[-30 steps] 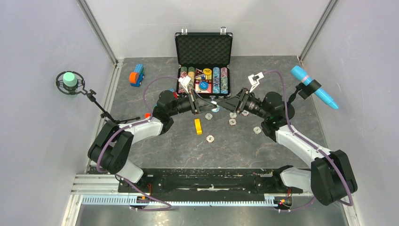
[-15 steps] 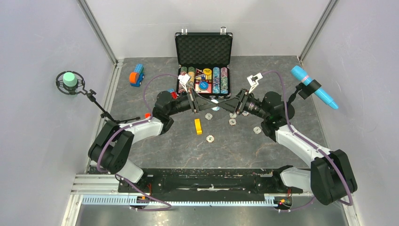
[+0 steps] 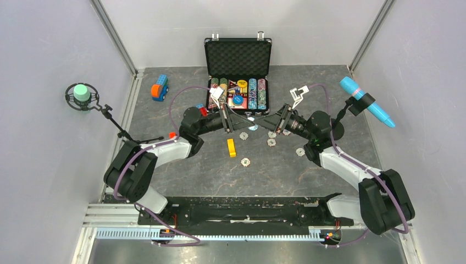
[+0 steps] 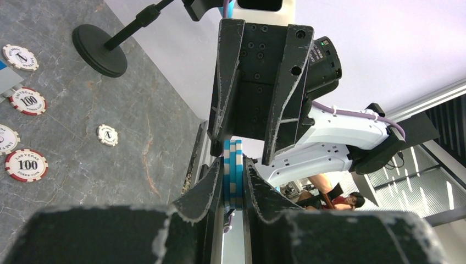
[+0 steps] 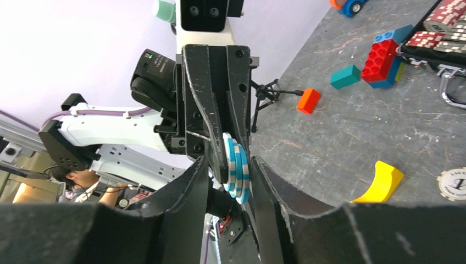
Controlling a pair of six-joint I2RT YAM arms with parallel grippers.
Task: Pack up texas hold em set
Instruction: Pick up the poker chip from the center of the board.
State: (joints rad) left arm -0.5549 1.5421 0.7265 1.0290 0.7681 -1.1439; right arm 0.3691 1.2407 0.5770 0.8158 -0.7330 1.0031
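your left gripper clamps a blue-and-white chip stack; your right gripper straddles the same stack, jaws parted with a gap on one side.

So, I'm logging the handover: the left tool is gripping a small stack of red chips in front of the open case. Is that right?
Not red: the left wrist view shows the stack of chips in the left tool is light blue and white. The rest holds, in front of the open case.
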